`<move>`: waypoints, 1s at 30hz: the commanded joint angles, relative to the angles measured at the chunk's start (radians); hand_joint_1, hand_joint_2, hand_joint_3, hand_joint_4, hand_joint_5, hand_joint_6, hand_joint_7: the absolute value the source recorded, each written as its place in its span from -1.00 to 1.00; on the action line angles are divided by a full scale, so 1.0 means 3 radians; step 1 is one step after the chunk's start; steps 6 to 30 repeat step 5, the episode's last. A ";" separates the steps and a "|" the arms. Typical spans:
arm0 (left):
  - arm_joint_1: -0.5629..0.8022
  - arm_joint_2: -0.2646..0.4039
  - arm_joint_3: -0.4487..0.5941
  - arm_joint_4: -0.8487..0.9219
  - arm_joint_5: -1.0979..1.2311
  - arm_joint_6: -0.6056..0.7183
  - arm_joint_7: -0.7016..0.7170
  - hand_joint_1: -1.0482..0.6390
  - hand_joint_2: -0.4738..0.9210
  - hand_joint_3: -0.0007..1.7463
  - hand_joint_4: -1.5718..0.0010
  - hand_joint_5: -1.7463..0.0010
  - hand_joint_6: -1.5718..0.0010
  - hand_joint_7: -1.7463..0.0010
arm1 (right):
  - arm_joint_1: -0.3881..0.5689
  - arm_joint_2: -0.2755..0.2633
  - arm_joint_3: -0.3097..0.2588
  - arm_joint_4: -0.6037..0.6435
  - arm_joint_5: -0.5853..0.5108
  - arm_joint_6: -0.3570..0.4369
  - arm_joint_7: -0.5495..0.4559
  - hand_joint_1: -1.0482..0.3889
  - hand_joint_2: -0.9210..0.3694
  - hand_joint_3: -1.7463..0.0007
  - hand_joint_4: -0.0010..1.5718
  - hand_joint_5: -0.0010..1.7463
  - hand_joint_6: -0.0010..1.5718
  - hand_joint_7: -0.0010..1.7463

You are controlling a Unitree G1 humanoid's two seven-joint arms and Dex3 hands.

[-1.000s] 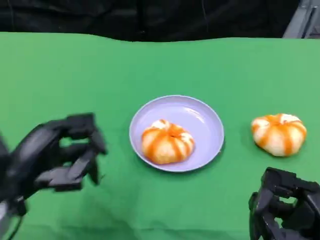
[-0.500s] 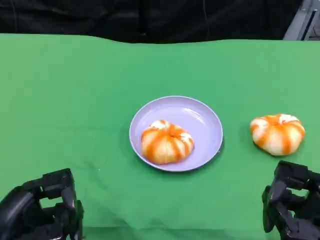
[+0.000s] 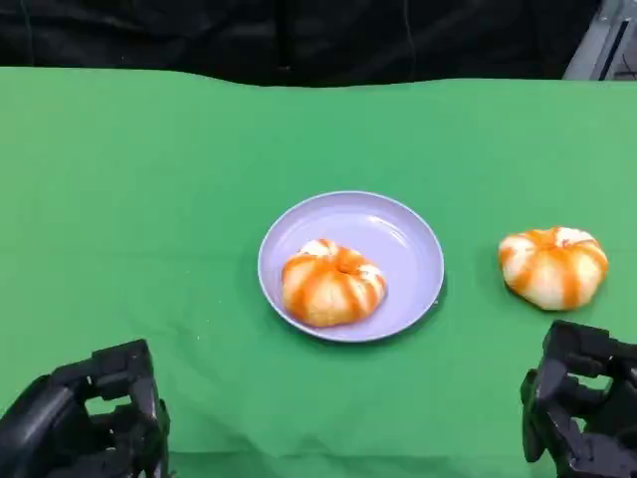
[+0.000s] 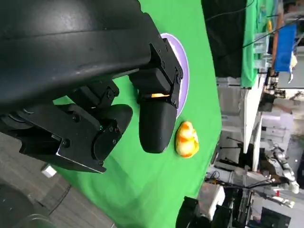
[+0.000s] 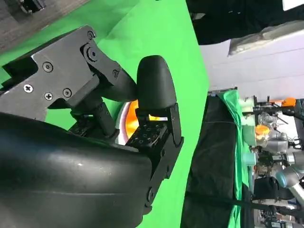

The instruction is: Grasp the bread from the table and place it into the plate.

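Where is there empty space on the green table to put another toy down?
The wide green stretch left of the plate is bare, as is the far strip behind it. The plate holds one bread; the gap to the other bread is narrower, with the right hand just below.

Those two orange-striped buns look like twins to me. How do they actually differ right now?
The bread on the plate lies inside the purple plate, near its front left; the bread on the cloth lies on the bare green table, to the plate's right. The first sits mid-table between the hands; the second lies just beyond the right hand. Neither is touched. Both are round, pale, with orange stripes.
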 commanded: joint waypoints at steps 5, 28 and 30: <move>0.0031 -0.0019 0.0065 0.0043 -0.0082 -0.0087 -0.0066 0.36 0.69 0.38 -0.20 -1.00 0.05 -1.00 | 0.0036 0.0004 -0.0023 -0.0041 0.0021 -0.0064 -0.0009 0.36 -0.28 -0.49 0.19 0.93 0.09 0.72; 0.0031 -0.0019 0.0065 0.0043 -0.0082 -0.0087 -0.0066 0.36 0.69 0.38 -0.20 -1.00 0.05 -1.00 | 0.0036 0.0004 -0.0023 -0.0041 0.0021 -0.0064 -0.0009 0.36 -0.28 -0.49 0.19 0.93 0.09 0.72; 0.0031 -0.0019 0.0065 0.0043 -0.0082 -0.0087 -0.0066 0.36 0.69 0.38 -0.20 -1.00 0.05 -1.00 | 0.0036 0.0004 -0.0023 -0.0041 0.0021 -0.0064 -0.0009 0.36 -0.28 -0.49 0.19 0.93 0.09 0.72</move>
